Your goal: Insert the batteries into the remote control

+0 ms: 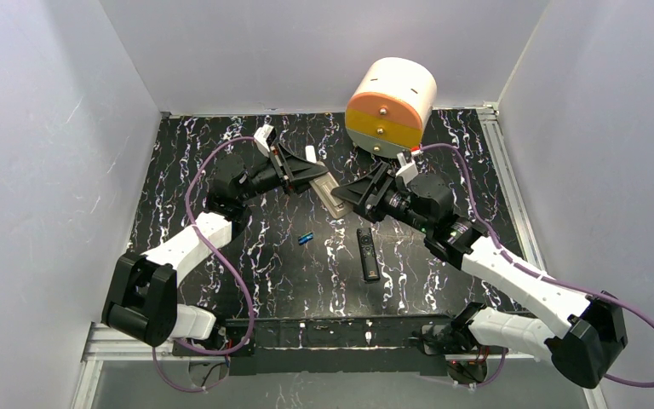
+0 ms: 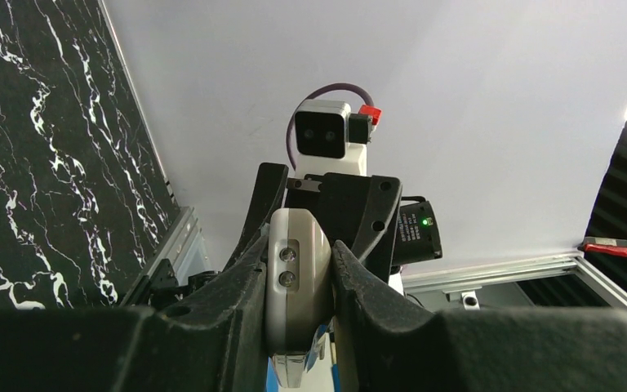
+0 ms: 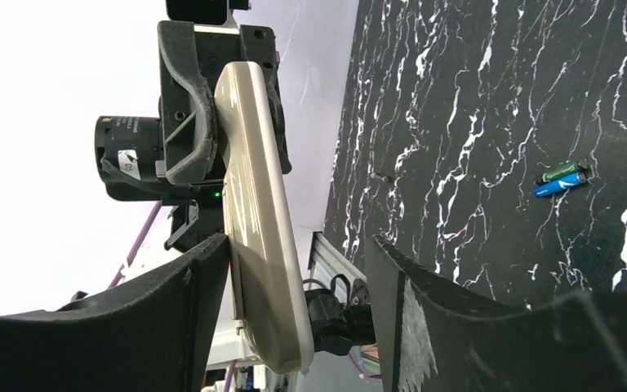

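Observation:
The remote control (image 1: 328,194) hangs in the air over the middle of the table, a white body with a greyish-tan back. My left gripper (image 1: 306,173) is shut on its far end; the left wrist view shows that end (image 2: 298,273) pinched between both fingers. My right gripper (image 3: 302,269) straddles the near end (image 3: 257,204), open. Its left finger (image 3: 200,282) touches the remote, while a gap separates the remote from the right finger (image 3: 408,286). The batteries (image 1: 306,238) lie side by side on the table, one blue (image 3: 557,187) and one dark (image 3: 562,171), below the remote.
A slim black remote (image 1: 368,253) lies on the marbled black table (image 1: 221,281), right of the batteries. A white, orange and yellow drum (image 1: 389,106) stands at the back, just behind the right wrist. White walls close in three sides.

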You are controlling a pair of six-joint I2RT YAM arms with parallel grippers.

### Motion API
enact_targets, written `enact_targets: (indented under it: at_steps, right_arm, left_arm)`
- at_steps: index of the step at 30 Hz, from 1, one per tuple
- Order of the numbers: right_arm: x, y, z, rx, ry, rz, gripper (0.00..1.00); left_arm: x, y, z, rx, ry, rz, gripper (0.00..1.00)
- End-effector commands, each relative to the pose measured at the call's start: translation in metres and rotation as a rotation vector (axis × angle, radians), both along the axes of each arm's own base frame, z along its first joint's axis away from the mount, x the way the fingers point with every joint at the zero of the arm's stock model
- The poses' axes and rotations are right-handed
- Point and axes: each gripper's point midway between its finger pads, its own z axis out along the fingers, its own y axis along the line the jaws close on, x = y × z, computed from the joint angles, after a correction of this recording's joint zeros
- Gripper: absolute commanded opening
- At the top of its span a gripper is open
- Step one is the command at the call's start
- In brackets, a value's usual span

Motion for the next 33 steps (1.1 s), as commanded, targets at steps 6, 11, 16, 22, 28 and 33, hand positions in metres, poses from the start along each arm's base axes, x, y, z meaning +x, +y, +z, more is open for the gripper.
enact_targets:
  at_steps: [6, 11, 16, 22, 28, 33]
  right_arm:
    - [-0.004, 0.002, 0.016, 0.104, -0.037, 0.036, 0.57]
    - [-0.003, 0.003, 0.01, 0.085, -0.047, 0.039, 0.52]
    - [-0.001, 0.005, 0.003, 0.012, -0.138, 0.065, 0.53]
    - [-0.004, 0.003, -0.008, -0.067, -0.248, 0.106, 0.49]
    - [-0.006, 0.009, -0.011, -0.057, -0.233, 0.136, 0.49]
    - [-0.005, 0.013, 0.003, 0.024, -0.141, 0.119, 0.6]
  left_arm:
    - [-0.007, 0.002, 0.029, -0.037, -0.095, -0.024, 0.0]
    - [-0.007, 0.003, 0.03, -0.047, -0.089, -0.016, 0.0]
    - [-0.001, 0.004, 0.024, -0.072, -0.002, 0.006, 0.0]
    - [-0.001, 0.004, 0.025, -0.104, 0.072, 0.006, 0.0]
    - [-0.004, 0.005, 0.034, -0.108, 0.046, -0.003, 0.0]
    - [0.0, 0.004, 0.025, -0.087, 0.042, 0.012, 0.0]
